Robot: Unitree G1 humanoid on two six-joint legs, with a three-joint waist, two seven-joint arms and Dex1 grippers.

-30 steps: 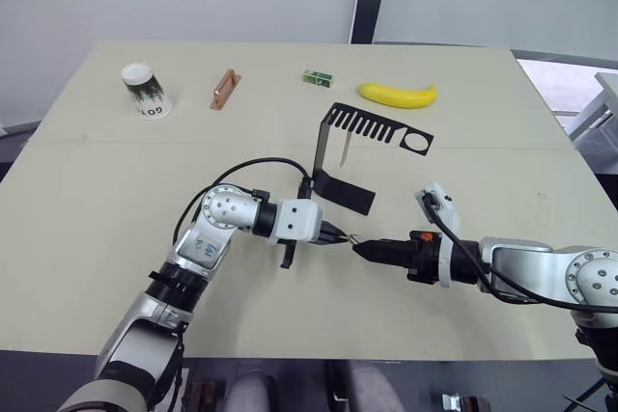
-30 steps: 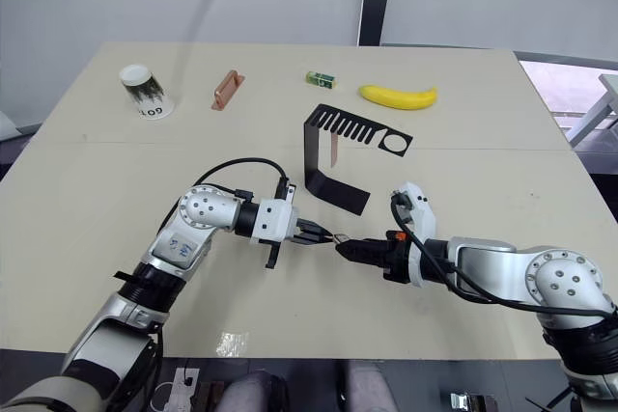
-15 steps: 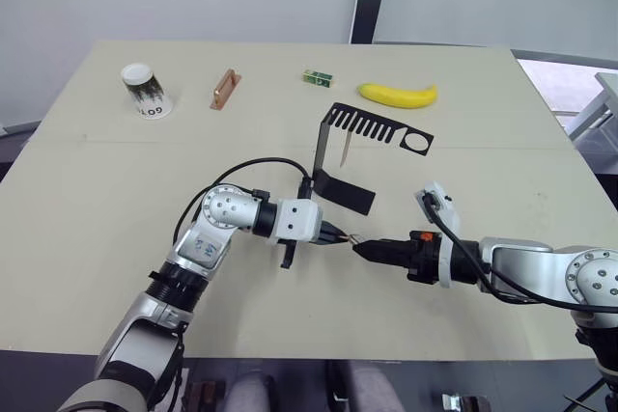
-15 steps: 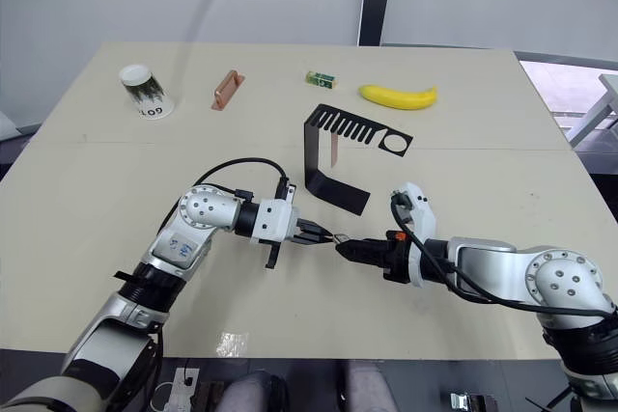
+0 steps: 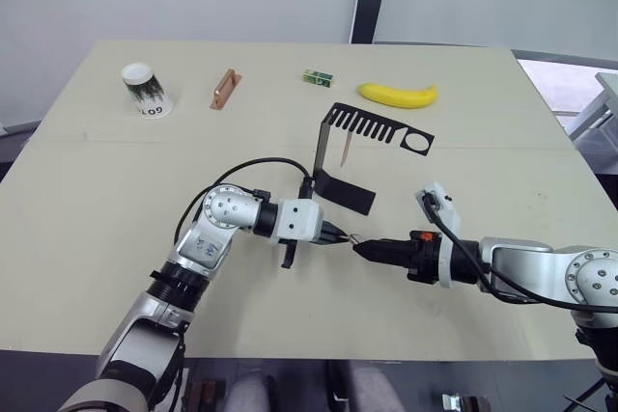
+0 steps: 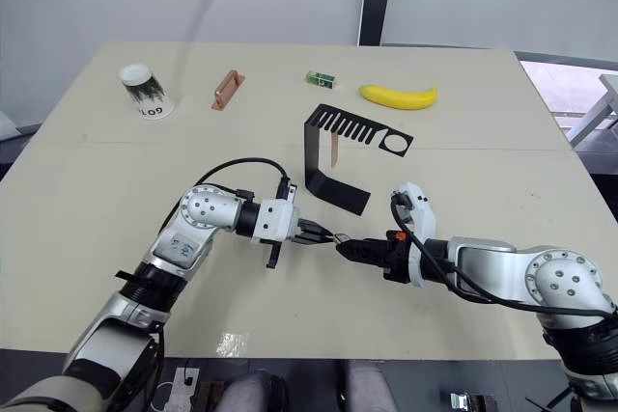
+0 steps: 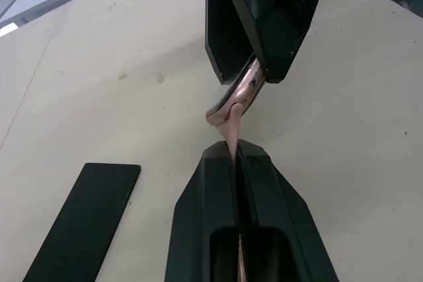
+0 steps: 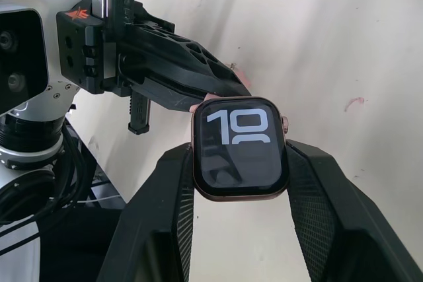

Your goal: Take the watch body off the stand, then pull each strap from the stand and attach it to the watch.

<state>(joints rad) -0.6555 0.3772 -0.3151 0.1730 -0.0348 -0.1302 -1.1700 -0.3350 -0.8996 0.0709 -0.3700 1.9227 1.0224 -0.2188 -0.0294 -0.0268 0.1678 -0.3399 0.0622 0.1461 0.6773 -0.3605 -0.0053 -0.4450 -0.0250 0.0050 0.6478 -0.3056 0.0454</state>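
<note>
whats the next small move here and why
Probably the left tool should let go of its strap at the watch body that the right tool grips: the strap's end already meets the case edge, and a second strap hangs on the stand.

Hardly any change: left claw (image 5: 340, 235) w/ strap (image 7: 232, 133) still at watch body (image 8: 238, 147)

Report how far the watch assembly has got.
Done: the watch body is off the stand, clamped in the right tool. In hand: the left tool holds one strap with its end at the body's edge; whether it is seated cannot be told. Left: the second strap hangs on the stand.
</note>
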